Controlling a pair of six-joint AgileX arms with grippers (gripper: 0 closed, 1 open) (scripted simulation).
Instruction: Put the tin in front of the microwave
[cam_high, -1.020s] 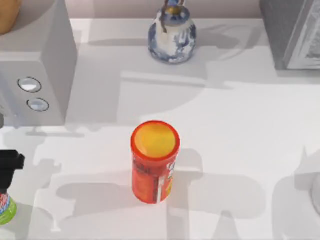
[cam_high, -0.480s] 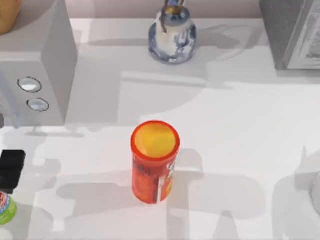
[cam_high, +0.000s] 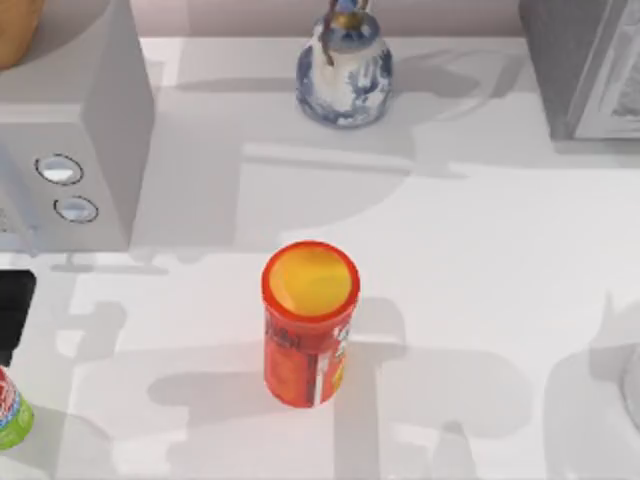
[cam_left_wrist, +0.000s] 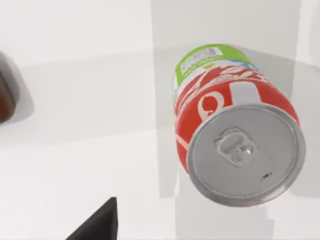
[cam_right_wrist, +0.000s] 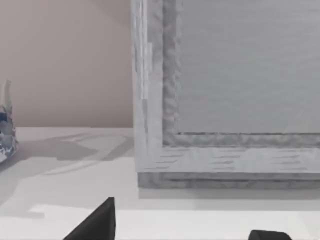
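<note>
A white worktop (cam_high: 480, 250) seen from above. The tin (cam_high: 10, 408), a small drink can with a red label, green lower band and silver top, stands upright at the far left edge of the worktop, near its front. It is in front of the microwave (cam_high: 70, 120), a large light grey box at the back left with 2 round silver-rimmed dials on its front. The tin is well apart from the microwave, with bare worktop between them.

The left gripper (cam_high: 14, 312) shows as a dark shape at the left edge, between the microwave and the tin, not touching the tin. Whether it is open or closed cannot be told. In the left wrist view the tin (cam_left_wrist: 235, 125) stands free below the camera, its pull-tab top facing up.

An orange-red canister (cam_high: 308, 325) with a yellow lid stands upright mid-worktop. A blue and white vase (cam_high: 344, 70) stands at the back. A darker grey box (cam_high: 585, 65) sits at the back right, and the right wrist view faces it (cam_right_wrist: 225, 90) closely.
</note>
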